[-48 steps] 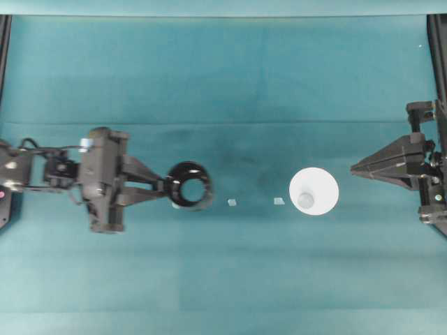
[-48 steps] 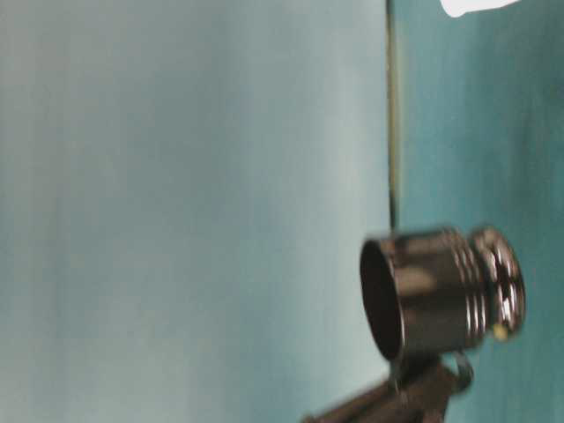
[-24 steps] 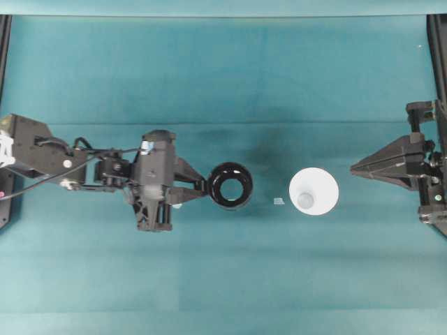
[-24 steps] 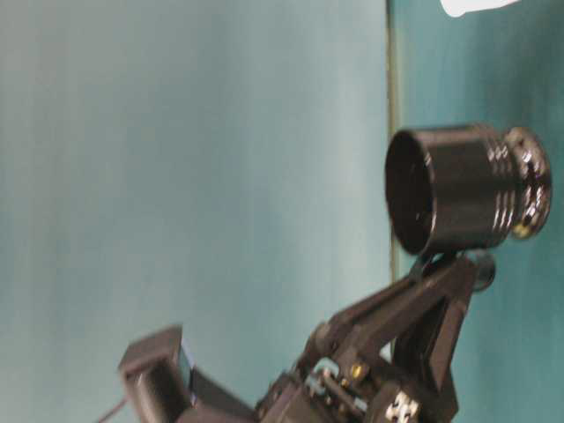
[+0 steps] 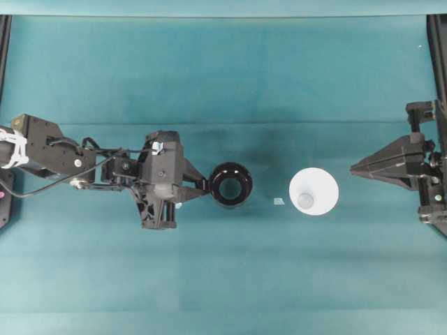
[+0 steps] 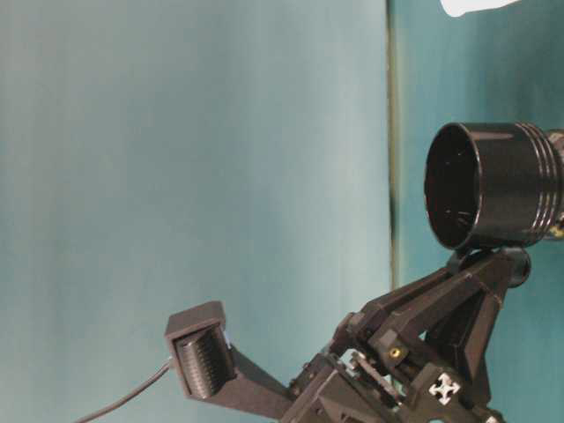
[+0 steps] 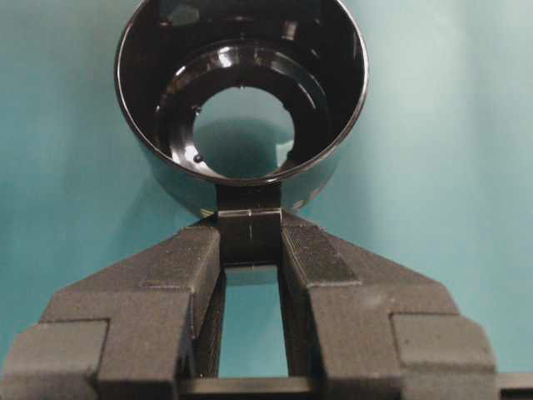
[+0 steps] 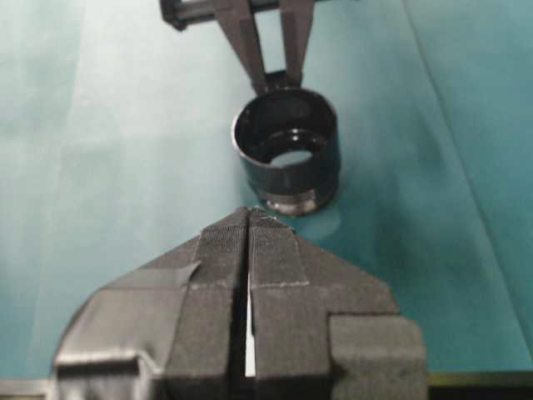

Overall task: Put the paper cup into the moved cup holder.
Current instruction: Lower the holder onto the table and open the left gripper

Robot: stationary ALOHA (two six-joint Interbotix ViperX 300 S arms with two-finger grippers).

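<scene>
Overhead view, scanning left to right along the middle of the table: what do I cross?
left gripper → cup holder → small white scrap → paper cup → right gripper

cup holder (image 6: 502, 185): black, shiny, round, opening facing up in this view
left gripper (image 6: 480, 264): pinching its small handle

small white scrap between cup holder (image 5: 232, 185), paper cup (image 5: 314, 191)

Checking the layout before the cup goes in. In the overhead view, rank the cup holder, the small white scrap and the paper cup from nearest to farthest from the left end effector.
1. Cup holder, clamped by its handle in the left end effector.
2. Small white scrap, right of the holder.
3. Paper cup, farthest right.
</scene>
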